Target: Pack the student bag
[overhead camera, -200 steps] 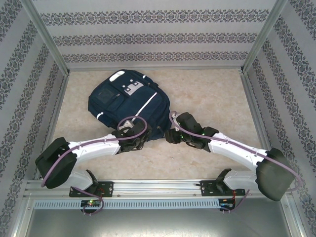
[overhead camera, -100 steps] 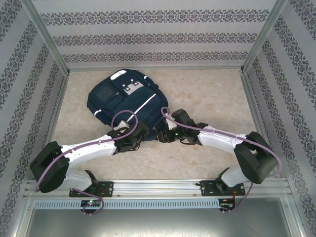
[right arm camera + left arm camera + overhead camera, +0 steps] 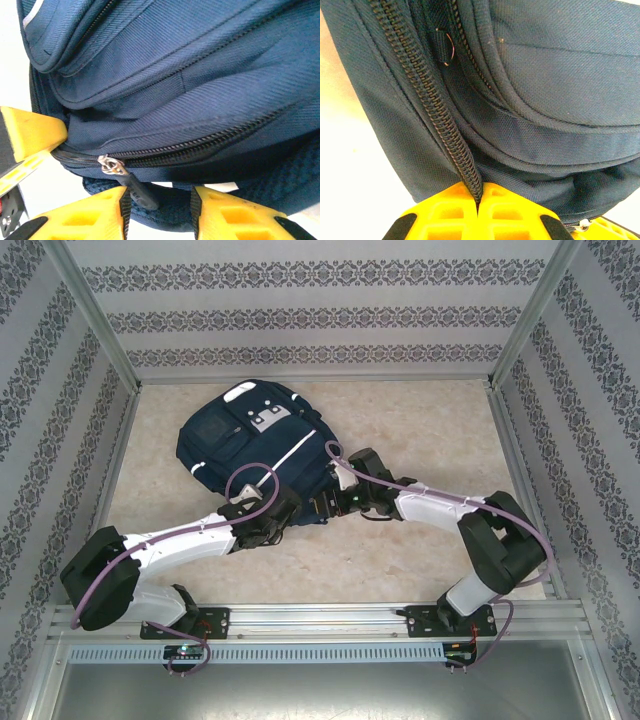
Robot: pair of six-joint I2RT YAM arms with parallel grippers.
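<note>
The left gripper (image 3: 477, 196) has its yellow jaws pressed tight together. They pinch the black zip line (image 3: 440, 125) at the near edge of the big navy-blue cloth backpack (image 3: 245, 435). The backpack lies flat on the pale stone-look table (image 3: 430, 430), a bit left of the middle, with its white stripes facing up. Just to the right, the right gripper (image 3: 158, 200) sits at the same near edge. Its jaws are partly apart, and the small dark zip pull (image 3: 139, 194) hangs between them, close to one jaw.
</note>
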